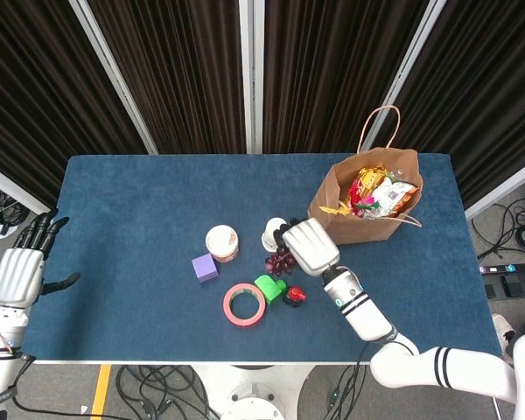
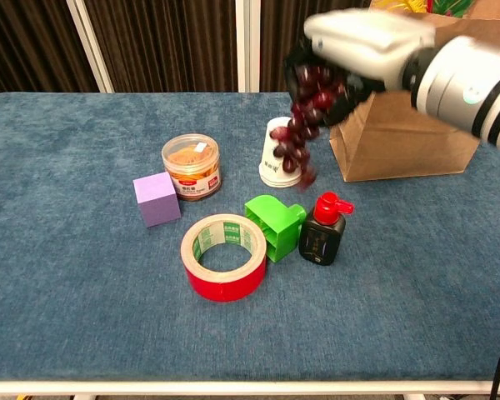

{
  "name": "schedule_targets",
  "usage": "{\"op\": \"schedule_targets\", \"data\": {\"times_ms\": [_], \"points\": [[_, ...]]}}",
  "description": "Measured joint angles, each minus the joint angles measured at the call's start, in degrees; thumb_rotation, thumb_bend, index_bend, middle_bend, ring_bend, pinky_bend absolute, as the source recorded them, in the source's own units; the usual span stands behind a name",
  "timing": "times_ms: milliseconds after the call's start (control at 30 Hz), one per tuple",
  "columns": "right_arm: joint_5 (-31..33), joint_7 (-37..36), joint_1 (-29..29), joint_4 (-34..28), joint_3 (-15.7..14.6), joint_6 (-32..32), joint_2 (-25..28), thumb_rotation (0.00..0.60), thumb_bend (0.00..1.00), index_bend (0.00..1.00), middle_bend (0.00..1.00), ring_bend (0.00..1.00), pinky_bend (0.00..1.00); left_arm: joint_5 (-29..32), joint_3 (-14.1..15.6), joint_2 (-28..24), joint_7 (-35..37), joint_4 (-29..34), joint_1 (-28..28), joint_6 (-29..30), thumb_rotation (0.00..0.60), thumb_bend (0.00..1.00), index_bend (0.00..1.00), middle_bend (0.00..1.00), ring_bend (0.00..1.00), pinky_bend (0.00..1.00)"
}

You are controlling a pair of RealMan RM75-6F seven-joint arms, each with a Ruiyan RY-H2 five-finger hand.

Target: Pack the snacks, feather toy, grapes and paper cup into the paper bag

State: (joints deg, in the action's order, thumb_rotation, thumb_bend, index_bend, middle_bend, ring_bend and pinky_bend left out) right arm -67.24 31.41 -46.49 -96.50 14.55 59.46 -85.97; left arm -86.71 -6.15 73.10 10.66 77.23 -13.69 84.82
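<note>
Left hand point(image 1: 17, 273) off table's left edge, fingers spread, holding nothing. Paper cup point(image 2: 281, 151) upside down mid-table point(image 2: 83, 292). Right hand point(image 2: 362, 43) raised, gripping grapes point(image 2: 302, 125) dangling just in front of cup. Paper bag point(image 2: 417, 108) at right, snacks point(image 1: 378, 194) inside.

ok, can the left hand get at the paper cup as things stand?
Probably not. The left hand sits open off the table's left edge, while the cup stands far across by the bag, with the right hand and its grapes hanging just in front of it.
</note>
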Motion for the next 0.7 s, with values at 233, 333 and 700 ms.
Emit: {"op": "schedule_targets", "data": {"times_ms": [233, 333, 700], "points": [[4.33, 3.68, -1.94, -8.25, 5.83, 2.70, 3.94, 0.600, 0.42, 0.77, 0.55, 0.49, 0.68, -0.15, -0.03, -0.12, -0.03, 0.47, -0.04, 0.19, 0.600, 0.15, 0.16, 0.14, 0.05, 0.18], [6.49, 5.05, -2.70, -10.63, 7.67, 4.10, 5.37, 0.600, 0.44, 0.78, 0.56, 0.50, 0.69, -0.11, -0.03, -0.20, 0.35, 0.42, 0.01, 0.24, 0.600, 0.15, 0.16, 0.14, 0.05, 0.18], [10.88, 5.48, -4.27, -15.42, 14.29, 9.81, 9.52, 0.600, 0.45, 0.80, 0.59, 0.53, 0.72, -0.02, 0.13, -0.26, 0.80, 0.09, 0.11, 0.07, 0.600, 0.15, 0.16, 0.14, 0.05, 0.18]]}}
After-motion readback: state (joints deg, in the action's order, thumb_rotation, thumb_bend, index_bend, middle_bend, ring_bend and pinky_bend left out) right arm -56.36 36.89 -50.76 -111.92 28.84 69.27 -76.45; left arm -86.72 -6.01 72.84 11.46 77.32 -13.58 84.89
